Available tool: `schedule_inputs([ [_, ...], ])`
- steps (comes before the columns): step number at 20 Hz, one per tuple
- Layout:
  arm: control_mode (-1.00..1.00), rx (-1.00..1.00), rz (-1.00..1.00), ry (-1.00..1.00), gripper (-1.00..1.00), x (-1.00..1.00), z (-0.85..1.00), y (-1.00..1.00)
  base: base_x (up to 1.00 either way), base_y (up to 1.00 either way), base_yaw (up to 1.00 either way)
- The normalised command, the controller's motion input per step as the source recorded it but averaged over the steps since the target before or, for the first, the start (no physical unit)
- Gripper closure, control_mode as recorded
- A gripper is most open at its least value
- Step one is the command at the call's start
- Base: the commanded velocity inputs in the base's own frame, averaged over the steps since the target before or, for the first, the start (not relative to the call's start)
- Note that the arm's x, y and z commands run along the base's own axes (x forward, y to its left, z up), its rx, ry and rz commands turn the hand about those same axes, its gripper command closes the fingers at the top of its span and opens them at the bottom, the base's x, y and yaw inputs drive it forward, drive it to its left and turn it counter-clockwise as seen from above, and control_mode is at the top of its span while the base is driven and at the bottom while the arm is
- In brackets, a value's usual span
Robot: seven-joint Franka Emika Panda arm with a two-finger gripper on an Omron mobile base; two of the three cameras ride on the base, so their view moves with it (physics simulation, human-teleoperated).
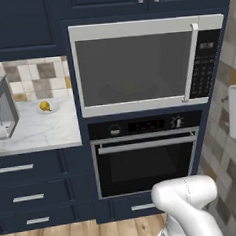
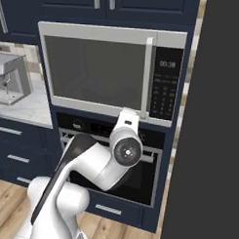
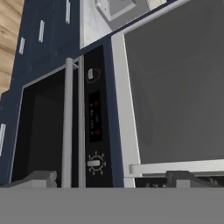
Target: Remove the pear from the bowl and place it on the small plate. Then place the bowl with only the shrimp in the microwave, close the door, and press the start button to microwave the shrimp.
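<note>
The white-framed, dark-glass microwave door sits shut, its long silver handle running vertically, before the wide-open gripper.

The microwave is blocked by its shut door, with the handle sticking out in front. Counter is open between the coffee machine and microwave, bar the pear.

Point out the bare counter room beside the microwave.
Bare marble counter lies between the coffee machine and the microwave cabinet's side, in front of the small plate holding the pear. It is crowded at the left, where the machine stands.
</note>
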Motion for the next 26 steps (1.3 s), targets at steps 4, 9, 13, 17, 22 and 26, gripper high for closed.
schedule_inputs([
  [4,-1.00,0.00,0.00,0.00,-1.00,0.18,-0.07,0.00,0.00,0.00,0.00],
  [9,-1.00,0.00,0.00,0.00,-1.00,0.17,-0.04,0.00,0.00,0.00,0.00],
  [13,-1.00,0.00,0.00,0.00,-1.00,0.18,-0.03,-0.01,0.00,0.00,0.00],
  [17,-1.00,0.00,0.00,0.00,-1.00,0.21,-0.02,-0.01,0.00,0.00,0.00],
  [22,-1.00,0.00,0.00,0.00,-1.00,0.21,-0.02,-0.10,0.00,0.00,0.00],
  [26,-1.00,0.00,0.00,0.00,-1.00,0.24,-0.05,-0.17,0.00,0.00,0.00],
])
